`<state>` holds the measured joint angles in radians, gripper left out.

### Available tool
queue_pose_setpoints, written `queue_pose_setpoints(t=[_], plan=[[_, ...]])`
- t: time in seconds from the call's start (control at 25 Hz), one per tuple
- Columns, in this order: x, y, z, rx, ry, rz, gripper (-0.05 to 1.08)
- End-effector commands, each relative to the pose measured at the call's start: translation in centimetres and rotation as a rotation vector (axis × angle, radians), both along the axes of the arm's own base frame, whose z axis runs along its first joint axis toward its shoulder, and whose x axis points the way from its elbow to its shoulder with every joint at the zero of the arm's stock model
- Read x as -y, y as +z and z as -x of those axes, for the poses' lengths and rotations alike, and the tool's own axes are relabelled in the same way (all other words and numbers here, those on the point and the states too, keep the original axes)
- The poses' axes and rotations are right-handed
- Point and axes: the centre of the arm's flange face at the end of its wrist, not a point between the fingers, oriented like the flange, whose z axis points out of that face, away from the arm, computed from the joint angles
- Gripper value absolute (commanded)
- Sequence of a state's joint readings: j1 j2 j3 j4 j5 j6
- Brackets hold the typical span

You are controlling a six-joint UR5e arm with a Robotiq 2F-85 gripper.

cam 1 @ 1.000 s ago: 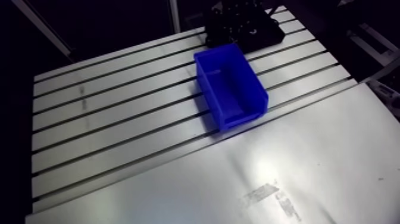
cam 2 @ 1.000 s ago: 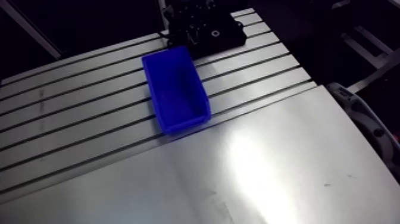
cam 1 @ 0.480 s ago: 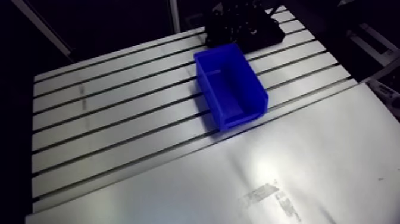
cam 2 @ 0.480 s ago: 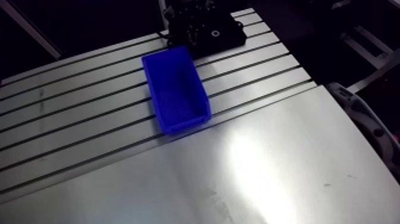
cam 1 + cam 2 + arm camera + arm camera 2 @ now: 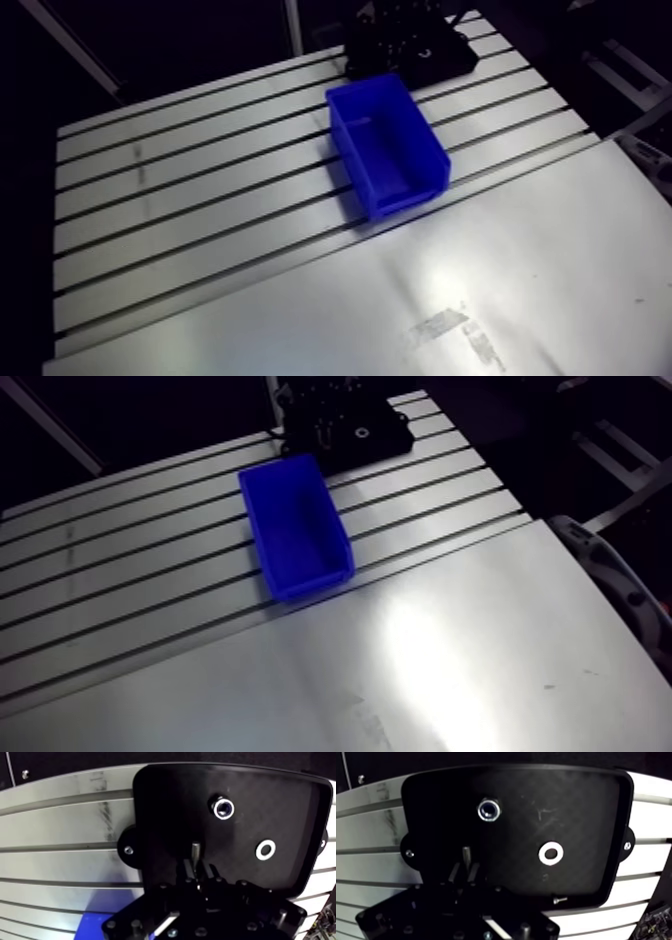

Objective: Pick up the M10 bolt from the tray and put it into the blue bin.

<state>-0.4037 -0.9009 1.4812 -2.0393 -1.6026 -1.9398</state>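
In the wrist view my gripper (image 5: 198, 867) hangs over the black tray (image 5: 165, 807), its two dark fingers drawn close on a grey bolt (image 5: 196, 850). The bolt's shank sticks out ahead of the fingertips. I cannot tell whether the bolt still touches the tray. In the arm view the blue bin (image 5: 388, 145) stands open-topped on the slotted table (image 5: 180, 200), just in front of the tray (image 5: 440, 60). The gripper there is a dark shape over the tray. The bin's inside looks bare.
On the tray ahead of the gripper lie a steel nut (image 5: 223, 808) and a white washer (image 5: 265, 850); a small screw (image 5: 560, 899) lies near the tray's edge. A smooth metal sheet (image 5: 480, 290) covers the table's near part.
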Motion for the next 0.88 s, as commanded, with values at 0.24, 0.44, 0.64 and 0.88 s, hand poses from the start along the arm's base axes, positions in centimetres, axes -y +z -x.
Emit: queue_pose_setpoints(t=[0.24,0.44,0.64,0.88], plan=[[-0.3,1.3,-0.1,-0.001,0.005,-0.033,1.05],[-0.1,4.6,-0.8,-0.014,0.005,-0.047,1.05],[0.7,8.4,-2.3,0.005,0.030,-0.033,1.05],[1.6,14.1,-4.3,0.003,0.097,-0.024,1.05]])
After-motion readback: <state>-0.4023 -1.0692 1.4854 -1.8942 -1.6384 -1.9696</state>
